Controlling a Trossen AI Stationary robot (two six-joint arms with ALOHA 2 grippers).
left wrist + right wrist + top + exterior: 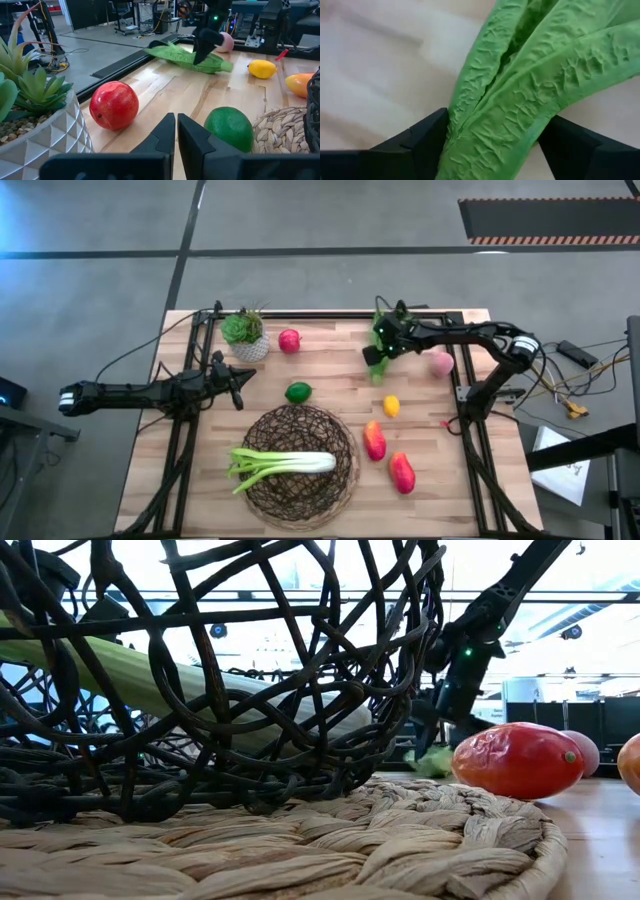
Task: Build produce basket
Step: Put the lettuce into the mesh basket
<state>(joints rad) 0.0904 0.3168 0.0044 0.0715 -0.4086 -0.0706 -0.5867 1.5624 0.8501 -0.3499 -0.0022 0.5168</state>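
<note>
The dark woven basket (pixel 300 455) stands on a straw mat (pixel 420 840) at the table's near middle, with the white-green leek (pixel 285 463) lying in it. My right gripper (pixel 381 346) is at the far right, part open around the long green leafy bunch (pixel 520 75), which also shows in the left wrist view (pixel 185 56). My left gripper (pixel 176 137) is shut and empty, hovering to the left of the red apple (pixel 114 105) and the green lime (pixel 229 128). The lemon (pixel 391 406), the pink peach (pixel 441 363) and two red-orange fruits (pixel 374 440) (pixel 402 472) lie on the table. My right gripper has the leafy bunch between its two fingers (pixel 420 142), which lie across it, one on each long edge (pixel 457 125). The fingers come from above, pointing down. The bunch stretches out level to both sides of the fingers, low over the table; whether it rests on the wood I cannot tell.
A potted plant in a white pot (pixel 245 335) stands at the far left, close beside my left arm. A black frame rail (pixel 125 62) runs along the table's far edge. Bare wood lies between the lime and the leafy bunch.
</note>
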